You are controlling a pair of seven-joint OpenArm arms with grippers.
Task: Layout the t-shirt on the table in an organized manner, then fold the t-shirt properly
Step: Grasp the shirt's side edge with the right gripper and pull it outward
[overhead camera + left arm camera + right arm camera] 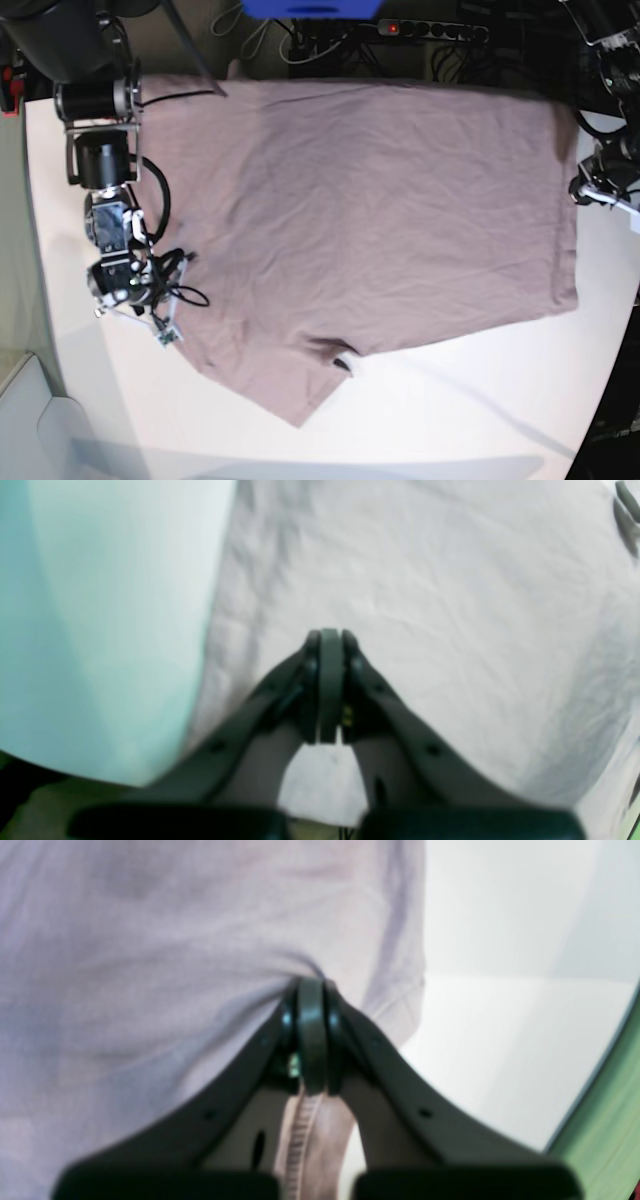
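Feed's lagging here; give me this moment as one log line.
shirt: spread on table, wrinkled | right gripper: shut on shirt edge | left gripper: shut, over shirt, grip unclear | fold: not started

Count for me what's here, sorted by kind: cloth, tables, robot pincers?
T-shirt: 1
Table: 1
Pincers: 2, the right pincer and the left pincer, both shut
Total: 4
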